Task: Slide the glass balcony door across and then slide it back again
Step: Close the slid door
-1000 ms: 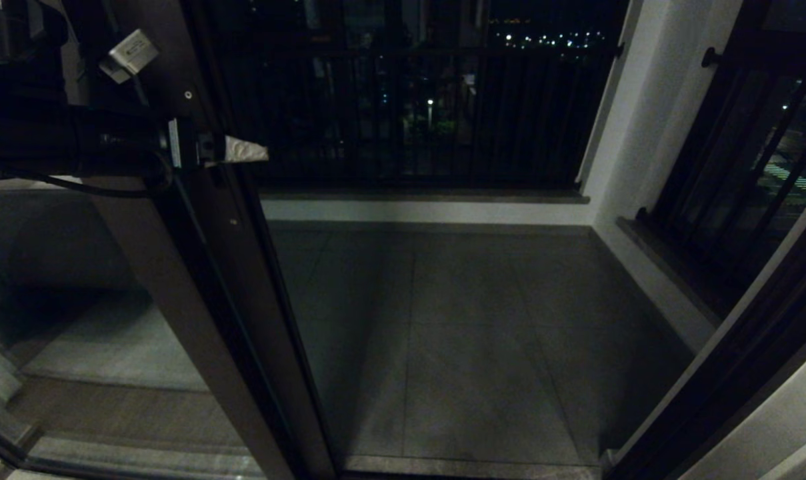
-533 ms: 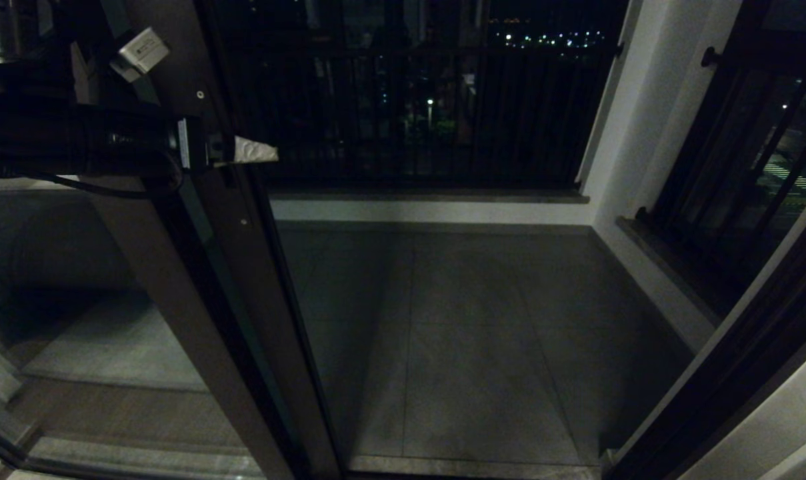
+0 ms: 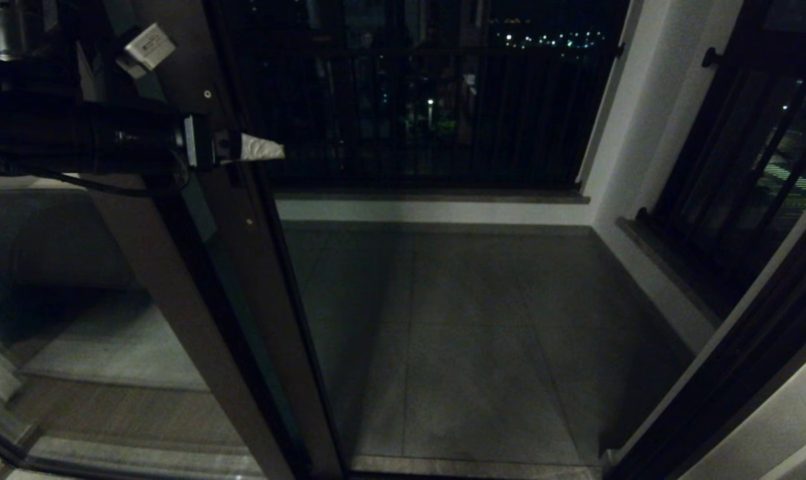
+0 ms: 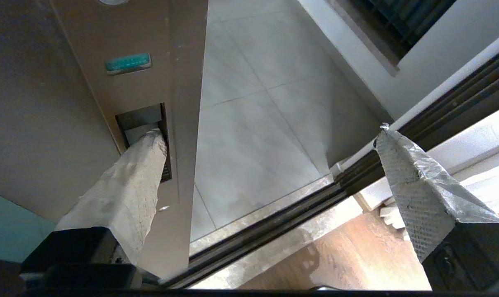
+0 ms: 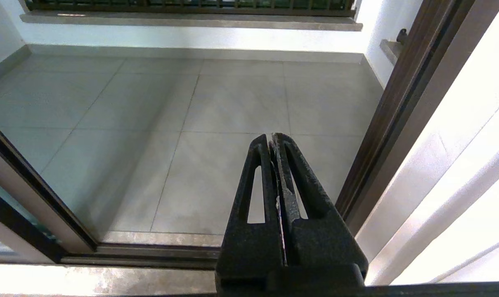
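Glass balcony door at the left of the head view, slid aside, with the opening to the tiled balcony floor wide open beside it. Probably about to be pushed across toward the far frame. Danger of a hard knock there if driven too fast along the floor track.

Left gripper up at the door's edge post, spread wide and clamping nothing. Only one taped finger hooked with its tip into the handle slot; the other finger free in the air, well apart from the post. Shallow hold, so possibly a slip out of the slot under a slanted push, or a bent finger if the door jams.

Right gripper parked low, fingers pressed together, empty.
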Tool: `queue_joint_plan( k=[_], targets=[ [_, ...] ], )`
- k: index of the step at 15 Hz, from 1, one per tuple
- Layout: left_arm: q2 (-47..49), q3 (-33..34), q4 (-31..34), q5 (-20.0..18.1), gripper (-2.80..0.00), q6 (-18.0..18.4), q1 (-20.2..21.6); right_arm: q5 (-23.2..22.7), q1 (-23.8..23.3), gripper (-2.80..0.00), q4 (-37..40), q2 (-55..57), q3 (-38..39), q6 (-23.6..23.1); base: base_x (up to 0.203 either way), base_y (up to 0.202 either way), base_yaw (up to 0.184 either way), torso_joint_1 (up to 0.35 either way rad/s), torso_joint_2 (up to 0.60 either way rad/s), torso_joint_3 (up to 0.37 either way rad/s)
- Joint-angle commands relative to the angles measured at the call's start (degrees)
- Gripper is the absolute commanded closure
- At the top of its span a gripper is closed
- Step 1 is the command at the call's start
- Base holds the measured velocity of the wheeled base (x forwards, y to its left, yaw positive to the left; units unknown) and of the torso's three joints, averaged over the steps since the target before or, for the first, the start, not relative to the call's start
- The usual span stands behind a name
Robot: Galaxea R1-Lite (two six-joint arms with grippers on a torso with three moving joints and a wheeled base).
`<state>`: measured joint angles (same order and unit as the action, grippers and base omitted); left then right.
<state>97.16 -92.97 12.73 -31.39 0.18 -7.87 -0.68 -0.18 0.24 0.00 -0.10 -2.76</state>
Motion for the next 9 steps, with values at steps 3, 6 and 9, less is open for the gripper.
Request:
queue_joint_plan(
  k=[3,6,9],
  targets=[
    [0.0,0.2,0.1,-0.3,-2.8,0.0,-0.8,0.0,0.0,0.0,0.0,0.1,0.0,-0.1,0.0,0.0,0.0,0.0,0.0,0.0],
    [0.2,0.1,0.0,1.2,-2.8,0.0,-2.0,0.0,0.0,0.0,0.0,0.1,0.0,-0.1,0.0,0.0,0.0,0.0,0.0,0.0],
    [0.4,0.1,0.0,2.4,-2.8,0.0,-2.8,0.0,0.0,0.0,0.0,0.1,0.0,-0.1,0.0,0.0,0.0,0.0,0.0,0.0]
  ],
)
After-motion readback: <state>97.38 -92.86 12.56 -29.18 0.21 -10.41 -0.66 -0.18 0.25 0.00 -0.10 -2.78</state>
